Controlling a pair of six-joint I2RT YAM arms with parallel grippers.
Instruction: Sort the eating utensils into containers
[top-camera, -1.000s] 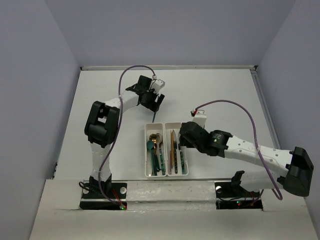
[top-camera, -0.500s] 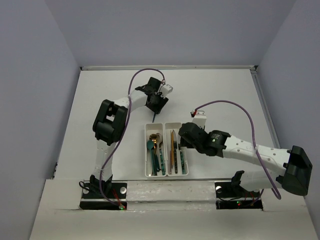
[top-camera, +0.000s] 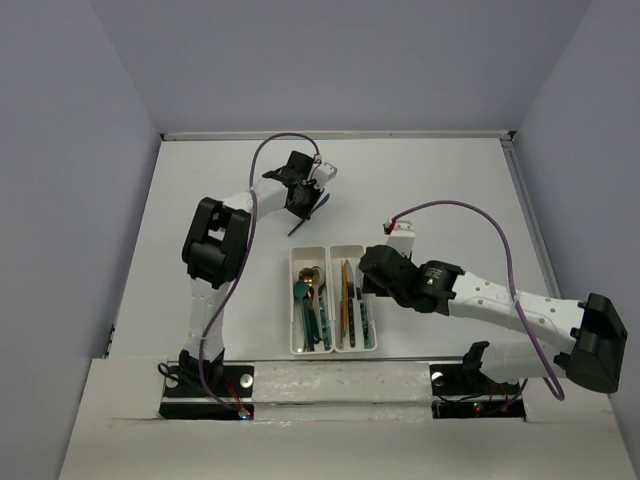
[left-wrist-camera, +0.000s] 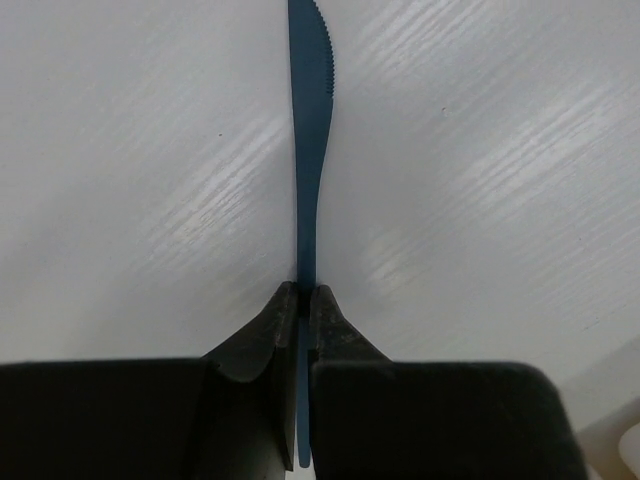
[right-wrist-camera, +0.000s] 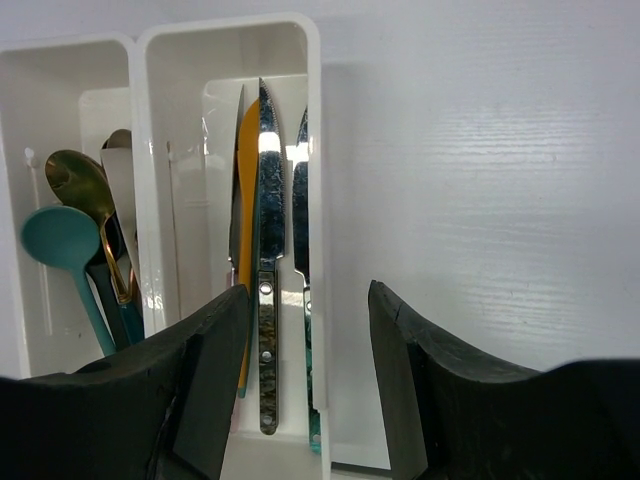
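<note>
My left gripper (left-wrist-camera: 307, 295) is shut on the handle of a blue knife (left-wrist-camera: 310, 120) whose serrated blade points away over the white table. In the top view this left gripper (top-camera: 303, 197) is beyond the containers (top-camera: 333, 248), and the blue knife (top-camera: 299, 225) slants down toward them. The left bin holds a teal spoon (right-wrist-camera: 60, 240) and a gold spoon (right-wrist-camera: 75, 180). The right bin holds a silver knife (right-wrist-camera: 266, 250) and an orange one (right-wrist-camera: 247, 200). My right gripper (right-wrist-camera: 308, 300) is open over the right bin's right wall (right-wrist-camera: 315, 150), holding nothing.
The table's raised back edge (top-camera: 340, 135) and right edge (top-camera: 525, 200) bound the white surface. The right arm (top-camera: 480, 298) stretches across the near right. Purple cables (top-camera: 280, 140) loop above both wrists.
The left gripper's jaws have closed on the blue knife and its wrist has shifted slightly. The knife now slants from its fingers. The right arm has hardly moved.
</note>
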